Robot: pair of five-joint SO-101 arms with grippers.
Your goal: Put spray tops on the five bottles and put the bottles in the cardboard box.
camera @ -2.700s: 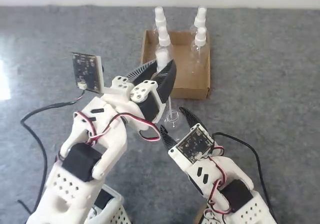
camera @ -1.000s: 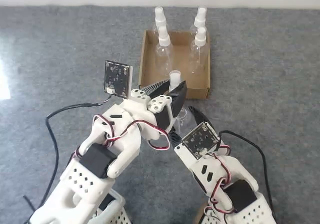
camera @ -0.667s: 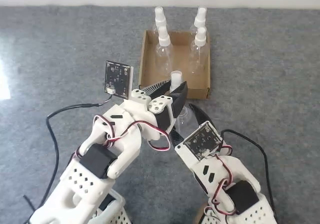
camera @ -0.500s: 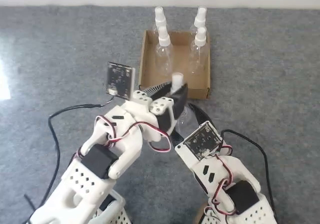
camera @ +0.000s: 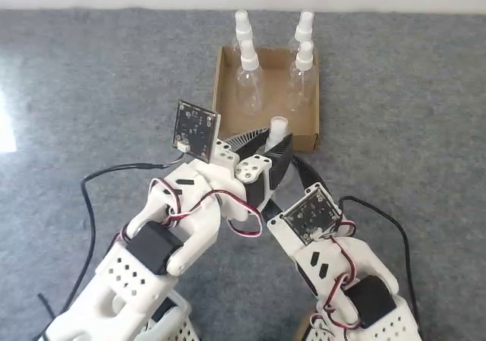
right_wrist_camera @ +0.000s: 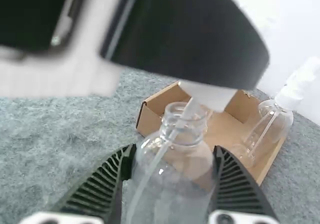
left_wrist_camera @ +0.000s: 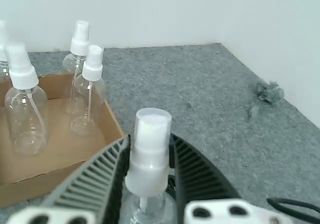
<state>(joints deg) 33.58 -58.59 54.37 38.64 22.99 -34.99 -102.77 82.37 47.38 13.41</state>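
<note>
Left wrist view: left gripper (left_wrist_camera: pixel 148 141) pinches the spray top (left_wrist_camera: pixel 148 159) just above the bottle (right_wrist_camera: pixel 175 171) clamped in the right gripper (right_wrist_camera: pixel 174 154).

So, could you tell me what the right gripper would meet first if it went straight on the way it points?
Probably the near wall of the cardboard box, just past the bottle the right gripper holds; depth is unclear.

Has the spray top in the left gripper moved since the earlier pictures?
Yes. The spray top has come from over the cardboard box's inside toward the arms, to its front wall, with its tube in the bottle.
</note>
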